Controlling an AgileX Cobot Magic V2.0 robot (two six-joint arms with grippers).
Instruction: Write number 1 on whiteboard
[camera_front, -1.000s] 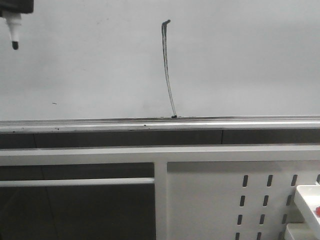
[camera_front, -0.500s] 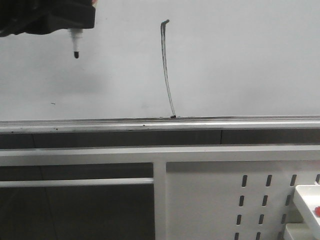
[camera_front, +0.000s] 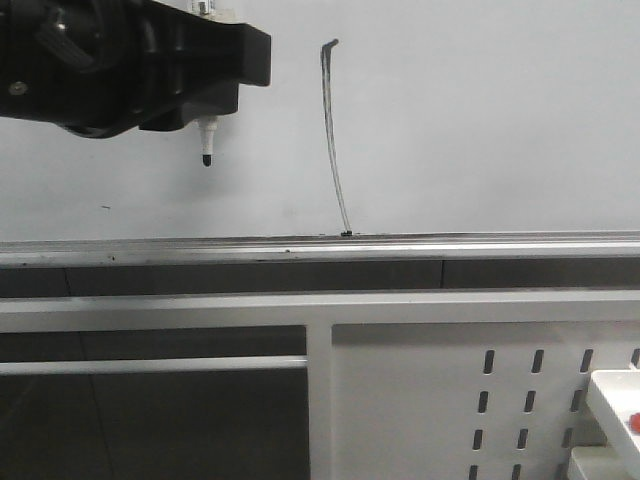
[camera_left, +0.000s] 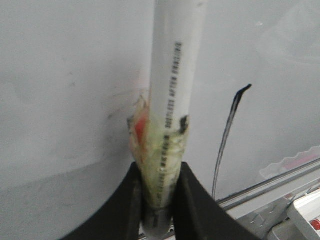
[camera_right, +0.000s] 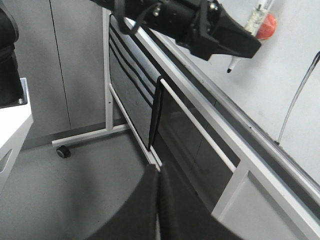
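Note:
The number 1 (camera_front: 335, 140) is a thin black stroke with a hooked top on the whiteboard (camera_front: 480, 120), ending at the silver rail (camera_front: 500, 245). My left gripper (camera_front: 205, 100) is shut on a white marker (camera_left: 172, 75), its black tip (camera_front: 207, 158) pointing down, left of the stroke. I cannot tell if the tip touches the board. The stroke also shows in the left wrist view (camera_left: 225, 140) and the right wrist view (camera_right: 297, 100). My right gripper (camera_right: 159, 172) is shut and empty, low beside the board stand.
A white perforated metal panel (camera_front: 480, 400) hangs below the board. A white tray (camera_front: 612, 395) with a red item sits at the bottom right. The stand's white frame and a castor (camera_right: 62, 151) rest on the grey floor.
My left gripper with the marker has moved right and down, from the top left corner towards the stroke. The stroke is unchanged.

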